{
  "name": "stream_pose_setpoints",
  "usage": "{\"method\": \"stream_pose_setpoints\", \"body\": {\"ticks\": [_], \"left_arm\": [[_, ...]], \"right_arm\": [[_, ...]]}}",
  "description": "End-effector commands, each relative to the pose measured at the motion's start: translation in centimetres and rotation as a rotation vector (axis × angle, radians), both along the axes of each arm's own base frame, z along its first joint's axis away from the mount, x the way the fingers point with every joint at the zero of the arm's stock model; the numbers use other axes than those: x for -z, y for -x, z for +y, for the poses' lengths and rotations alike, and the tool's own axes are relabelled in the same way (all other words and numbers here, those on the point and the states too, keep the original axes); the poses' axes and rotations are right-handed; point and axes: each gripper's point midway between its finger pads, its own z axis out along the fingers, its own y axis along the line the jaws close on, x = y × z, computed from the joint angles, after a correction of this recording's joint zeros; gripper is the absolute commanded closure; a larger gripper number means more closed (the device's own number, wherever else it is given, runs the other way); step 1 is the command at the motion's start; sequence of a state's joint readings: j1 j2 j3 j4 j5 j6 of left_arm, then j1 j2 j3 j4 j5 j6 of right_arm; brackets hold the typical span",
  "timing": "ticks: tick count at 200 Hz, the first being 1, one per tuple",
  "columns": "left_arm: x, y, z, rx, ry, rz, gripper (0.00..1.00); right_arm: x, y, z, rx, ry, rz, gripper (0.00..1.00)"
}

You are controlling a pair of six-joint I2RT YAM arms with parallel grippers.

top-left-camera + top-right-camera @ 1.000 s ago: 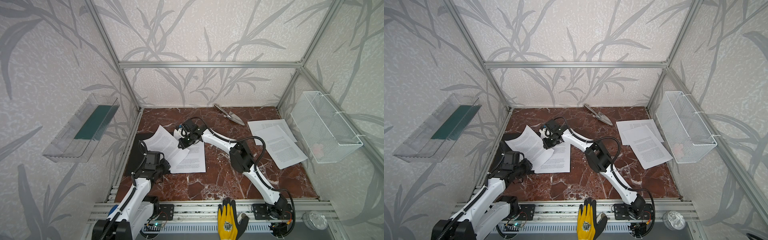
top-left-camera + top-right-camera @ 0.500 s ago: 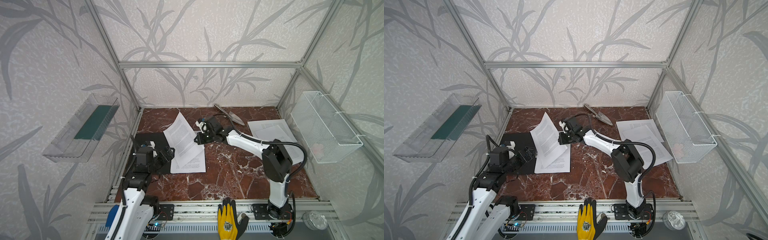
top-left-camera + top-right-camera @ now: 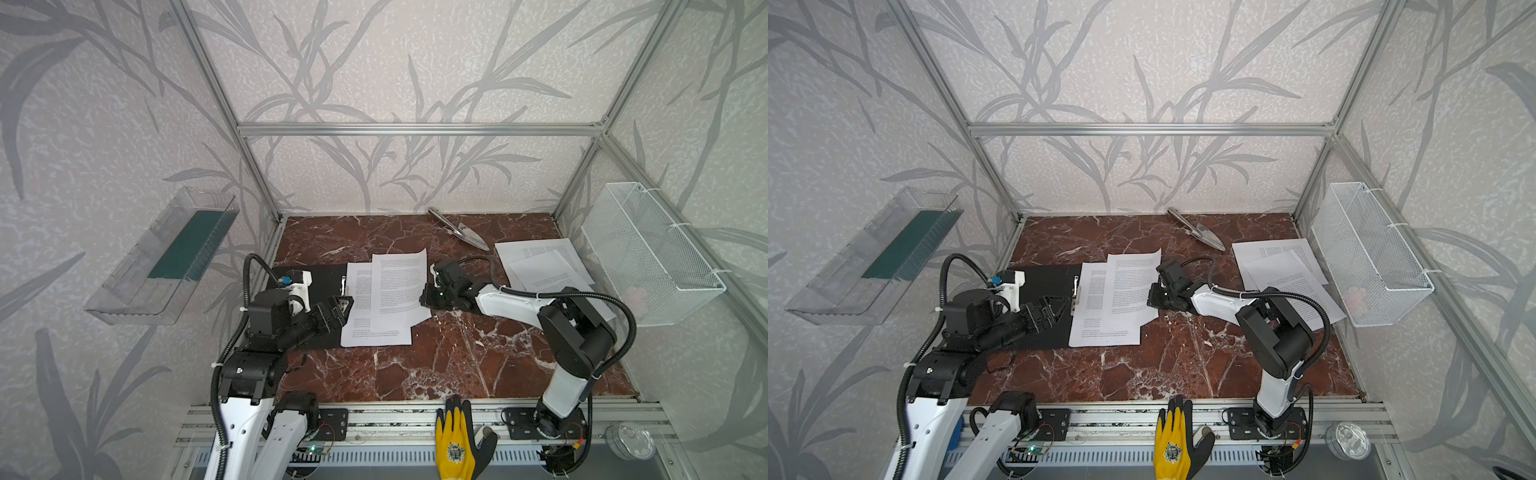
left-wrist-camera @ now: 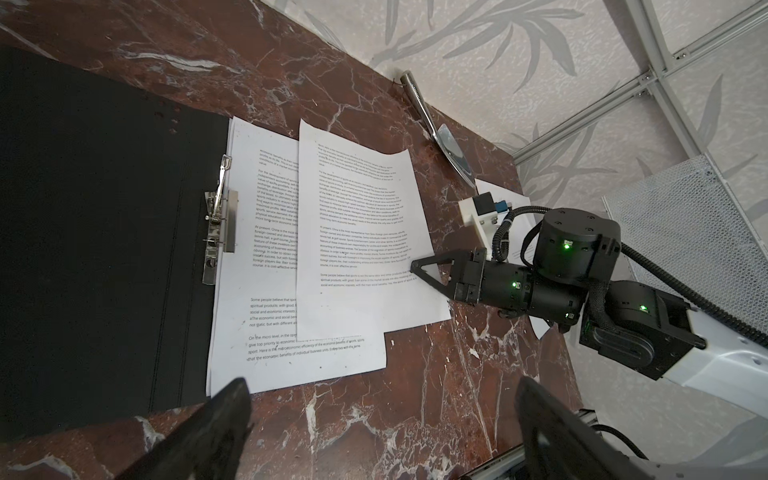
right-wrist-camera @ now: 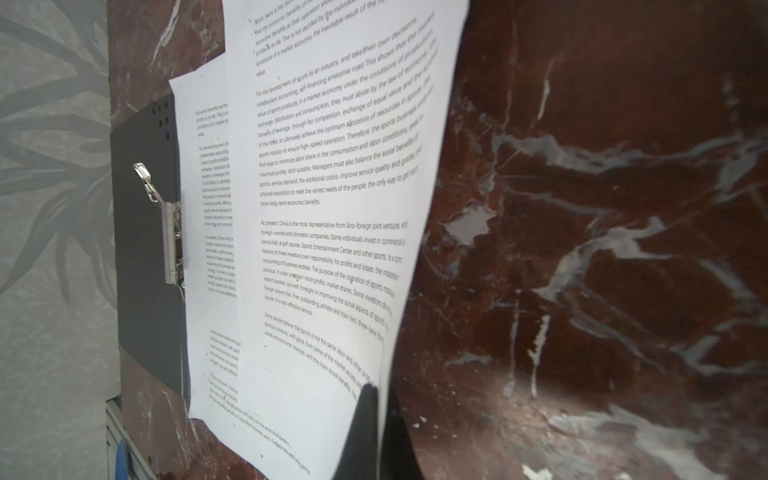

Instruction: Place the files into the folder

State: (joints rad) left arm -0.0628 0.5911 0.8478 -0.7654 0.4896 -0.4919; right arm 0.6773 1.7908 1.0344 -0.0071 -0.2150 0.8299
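Right wrist view gives the clearest print. The top sheet [image 5: 332, 187] reads "At present, China is the most representative from Sino-foreign joint ventures", and further down "Sports Entertainment Center and other sports". The sheets under it [image 5: 208, 316] carry the same small black type, too blurred to follow.

The folder [image 3: 326, 276] lies unfolded on the marble table [image 3: 436, 365], black face up. Those lower sheets butt against its metal clip [image 4: 218, 224]. I cannot tell whether the clip clamps them.

Half a second ago the top sheet stood up steeply beside the folder. Now it lies almost flat on the lower sheets, shifted away from the folder. A second ago the left gripper [image 3: 343, 309] was nearly closed at the paper. Now its fingers [image 4: 232, 415] are spread wide around nothing, hovering over the folder's bare face just short of the clip.

The right gripper [image 4: 415, 266] has drawn back from the folder side. Its fingers are pinched together on the top sheet's edge farthest from the folder, which curls up slightly there. That arm's forearm runs low over the table and its elbow is folded high. The left arm leans in from the front rail with its wrist pointing at the clip.

Two more sheets [image 3: 544, 266] lie well away from the folder, by a wire basket [image 3: 648, 249].
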Motion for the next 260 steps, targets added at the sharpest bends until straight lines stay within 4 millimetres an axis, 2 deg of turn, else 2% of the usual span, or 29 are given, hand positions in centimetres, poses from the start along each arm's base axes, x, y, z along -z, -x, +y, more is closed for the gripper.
{"method": "stream_pose_setpoints", "body": {"ticks": [1,29,113,260], "left_arm": [[1.3,0.5,-0.5,0.046,-0.012,0.021,0.01],[1.5,0.4,-0.6,0.051,-0.004,0.025,0.01],[1.5,0.5,-0.7,0.052,0.009,0.011,0.01],[1.5,0.4,-0.7,0.049,0.014,0.003,0.01]], "right_arm": [[-2.4,-0.8,1.6,0.047,-0.091,-0.055,1.00],[-2.4,0.0,3.2,0.015,-0.071,-0.063,1.00],[-1.5,1.7,6.1,0.035,-0.109,-0.047,1.00],[-1.4,2.9,8.3,0.040,-0.119,-0.031,1.00]]}}
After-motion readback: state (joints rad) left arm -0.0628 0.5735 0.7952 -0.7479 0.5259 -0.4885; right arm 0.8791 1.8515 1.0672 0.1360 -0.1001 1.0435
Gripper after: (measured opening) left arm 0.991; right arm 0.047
